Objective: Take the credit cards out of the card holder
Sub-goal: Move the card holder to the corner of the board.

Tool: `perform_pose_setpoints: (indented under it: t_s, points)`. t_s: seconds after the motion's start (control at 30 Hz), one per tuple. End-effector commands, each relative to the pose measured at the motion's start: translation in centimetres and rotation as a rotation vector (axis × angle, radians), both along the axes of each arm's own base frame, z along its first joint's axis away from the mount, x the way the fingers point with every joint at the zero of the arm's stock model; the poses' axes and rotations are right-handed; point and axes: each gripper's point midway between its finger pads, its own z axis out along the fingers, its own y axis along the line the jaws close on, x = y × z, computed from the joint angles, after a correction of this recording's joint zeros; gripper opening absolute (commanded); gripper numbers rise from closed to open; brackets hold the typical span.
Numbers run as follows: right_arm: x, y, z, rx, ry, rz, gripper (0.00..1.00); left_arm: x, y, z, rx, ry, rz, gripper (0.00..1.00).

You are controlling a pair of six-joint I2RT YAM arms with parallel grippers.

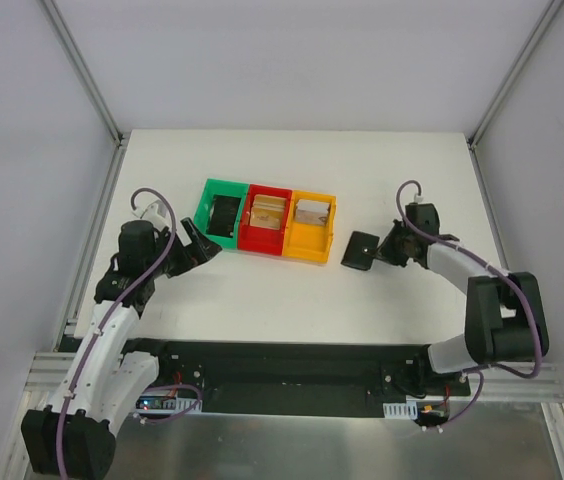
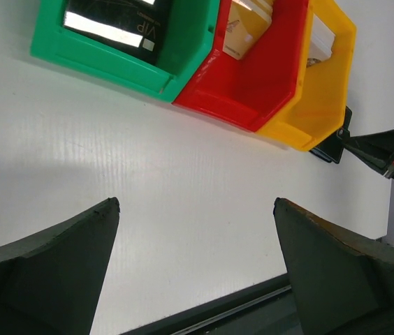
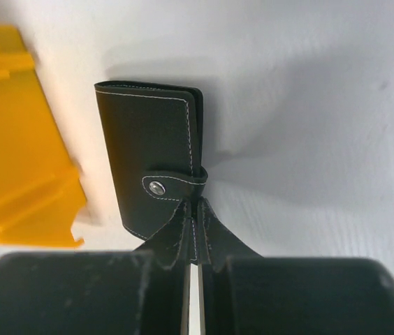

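Note:
The card holder (image 1: pixel 360 250) is a black stitched wallet, folded shut with its snap strap fastened, lying just right of the orange bin. It is near the middle of the right wrist view (image 3: pixel 151 139). My right gripper (image 1: pixel 386 249) is shut on the wallet's near edge beside the strap (image 3: pixel 193 213). A tan-gold card (image 1: pixel 267 210) lies in the red bin and another card (image 1: pixel 311 211) in the orange bin. My left gripper (image 1: pixel 194 246) is open and empty, well above the table in front of the green bin (image 2: pixel 197 202).
Green (image 1: pixel 205 205), red (image 1: pixel 262 245) and orange (image 1: pixel 307 254) bins stand in a row at mid-table. The green bin holds a black item (image 1: pixel 225 215) marked VIP. Metal frame posts rise at the table's back corners.

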Motion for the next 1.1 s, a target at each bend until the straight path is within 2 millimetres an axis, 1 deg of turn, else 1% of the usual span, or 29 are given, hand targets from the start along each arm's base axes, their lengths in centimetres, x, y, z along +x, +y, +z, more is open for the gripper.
perform_pose_setpoints:
  t_s: [0.0, 0.1, 0.2, 0.3, 0.43, 0.5, 0.57, 0.6, 0.63, 0.67, 0.7, 0.83, 0.93, 1.0, 1.07]
  points:
    - [-3.9, 2.0, 0.9, -0.048, 0.008, 0.138, 0.0, 0.3, -1.5, 0.3, 0.003, -0.034, -0.026, 0.91]
    - [-6.8, 3.7, 0.6, -0.073, 0.012, 0.206, 0.0, -0.3, -3.1, 0.0, 0.025, -0.031, -0.072, 0.91]
    - [-9.0, 4.4, -0.3, -0.043, 0.021, 0.212, 0.0, -1.2, -4.5, -0.6, 0.031, -0.018, -0.1, 0.91]
    - [-10.8, 4.6, -1.3, -0.037, 0.04, 0.232, 0.0, -2.1, -6.0, -1.4, 0.02, 0.002, -0.128, 0.91]
    - [-12.2, 4.8, -1.9, -0.045, 0.05, 0.266, 0.0, -3.8, -8.2, -2.7, 0.036, 0.026, -0.18, 0.91]
    - [-12.5, 4.8, -1.9, -0.038, 0.043, 0.265, 0.13, -4.2, -9.2, -3.0, 0.038, 0.028, -0.196, 0.93]
    - [-12.6, 4.7, -1.7, -0.037, 0.026, 0.26, 0.35, -4.6, -10.1, -3.3, 0.039, 0.04, -0.207, 0.99]
    - [-12.6, 4.5, -1.5, -0.047, 0.014, 0.26, 0.45, -4.8, -10.7, -3.3, 0.032, 0.049, -0.217, 0.99]
    - [-12.4, 4.2, -1.2, -0.057, 0.0, 0.256, 0.49, -4.5, -10.7, -3.6, 0.044, 0.047, -0.201, 0.99]
    - [-12.3, 4.2, -0.9, -0.061, -0.013, 0.256, 0.52, -4.6, -11.1, -3.6, 0.04, 0.049, -0.207, 0.99]
    - [-12.1, 4.1, -0.7, -0.069, -0.018, 0.26, 0.54, -4.7, -11.4, -3.6, 0.034, 0.047, -0.212, 0.99]
    - [-11.5, 4.3, -0.5, -0.077, -0.025, 0.277, 0.55, -4.6, -12.5, -3.9, 0.014, 0.052, -0.225, 0.99]
    - [-11.1, 5.0, -0.9, -0.062, -0.016, 0.3, 0.5, -4.8, -13.6, -4.3, 0.008, 0.07, -0.244, 0.98]
    - [-11.1, 5.6, -1.3, -0.041, -0.006, 0.324, 0.47, -4.9, -14.2, -4.5, 0.015, 0.079, -0.262, 0.97]
    - [-11.3, 6.4, -1.4, -0.021, -0.014, 0.352, 0.45, -5.0, -14.8, -4.8, 0.023, 0.085, -0.276, 0.96]
